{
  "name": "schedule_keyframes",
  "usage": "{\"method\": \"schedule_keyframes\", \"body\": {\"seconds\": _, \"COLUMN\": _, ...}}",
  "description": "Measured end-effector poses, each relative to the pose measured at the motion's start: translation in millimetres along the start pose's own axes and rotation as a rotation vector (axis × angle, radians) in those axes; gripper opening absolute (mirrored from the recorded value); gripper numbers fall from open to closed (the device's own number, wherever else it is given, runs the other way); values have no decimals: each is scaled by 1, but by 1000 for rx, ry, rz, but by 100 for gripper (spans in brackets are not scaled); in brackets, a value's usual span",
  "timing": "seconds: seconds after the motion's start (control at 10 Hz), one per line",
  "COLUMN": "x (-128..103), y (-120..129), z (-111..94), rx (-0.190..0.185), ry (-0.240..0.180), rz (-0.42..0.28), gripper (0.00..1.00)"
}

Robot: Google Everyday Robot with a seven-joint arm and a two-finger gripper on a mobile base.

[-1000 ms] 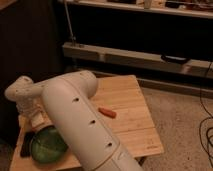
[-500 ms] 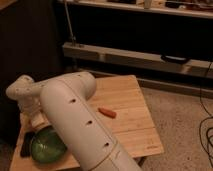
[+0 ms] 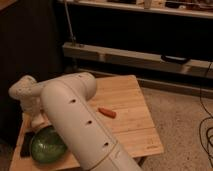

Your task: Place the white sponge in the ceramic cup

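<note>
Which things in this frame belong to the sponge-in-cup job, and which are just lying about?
Job in hand: gripper, low over the table's left side beside the bowl; white sponge and ceramic cup not visible, perhaps hidden by the arm.

Lying about: green bowl; orange item mid-table; dark object at the left edge.

The white arm (image 3: 75, 120) has crept slightly toward the near-left corner of the desk (image 3: 125, 100), covering a little more of the green bowl (image 3: 45, 146) than a second ago (its tool stays partly in view).
</note>
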Motion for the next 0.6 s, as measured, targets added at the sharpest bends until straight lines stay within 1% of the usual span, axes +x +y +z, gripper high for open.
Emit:
{"method": "schedule_keyframes", "body": {"seconds": 0.2, "x": 2, "y": -2, "z": 4, "rx": -17, "ry": 0, "rz": 6, "gripper": 43}}
{"method": "schedule_keyframes", "body": {"seconds": 0.3, "x": 2, "y": -2, "z": 3, "rx": -17, "ry": 0, "rz": 6, "gripper": 35}}
{"method": "schedule_keyframes", "body": {"seconds": 0.4, "x": 2, "y": -3, "z": 1, "rx": -16, "ry": 1, "rz": 6, "gripper": 23}}
{"method": "schedule_keyframes", "body": {"seconds": 0.5, "x": 4, "y": -6, "z": -1, "rx": -13, "ry": 3, "rz": 7, "gripper": 13}}
{"method": "schedule_keyframes", "body": {"seconds": 0.6, "x": 5, "y": -6, "z": -1, "rx": -13, "ry": 4, "rz": 8, "gripper": 6}}
